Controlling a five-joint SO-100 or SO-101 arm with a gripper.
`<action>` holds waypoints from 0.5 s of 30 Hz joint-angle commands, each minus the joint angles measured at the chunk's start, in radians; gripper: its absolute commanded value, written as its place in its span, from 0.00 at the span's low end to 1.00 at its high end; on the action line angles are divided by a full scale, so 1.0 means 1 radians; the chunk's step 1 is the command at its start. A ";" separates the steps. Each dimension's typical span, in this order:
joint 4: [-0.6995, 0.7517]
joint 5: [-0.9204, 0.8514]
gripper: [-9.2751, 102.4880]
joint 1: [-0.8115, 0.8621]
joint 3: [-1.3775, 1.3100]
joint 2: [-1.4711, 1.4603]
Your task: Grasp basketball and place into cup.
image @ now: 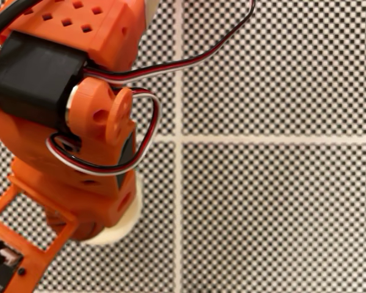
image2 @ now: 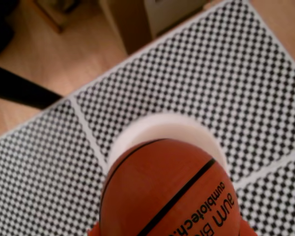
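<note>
In your wrist view, the end effector point(image2: 169, 233) gripped the basketball point(image2: 169, 191) at 6 o'clock, directly over the cup point(image2: 162, 125) on the checkered table point(image2: 236, 73).

In the wrist view, a round orange-red toy basketball point(image2: 169, 191) with black seam lines and small black lettering sits large at the bottom centre. Behind its upper edge curves the pale rolled rim of a cream-white paper cup point(image2: 160, 123). Underneath lies a black-and-white checkered mat point(image2: 226, 69) with white dividing lines, on a table above a wooden floor point(image2: 64, 54).
</note>
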 commanded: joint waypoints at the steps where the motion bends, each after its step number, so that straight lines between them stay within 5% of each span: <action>1: -0.006 -0.011 0.21 -0.005 -0.080 -0.006; 15: 0.008 -0.003 0.22 -0.003 -0.152 -0.064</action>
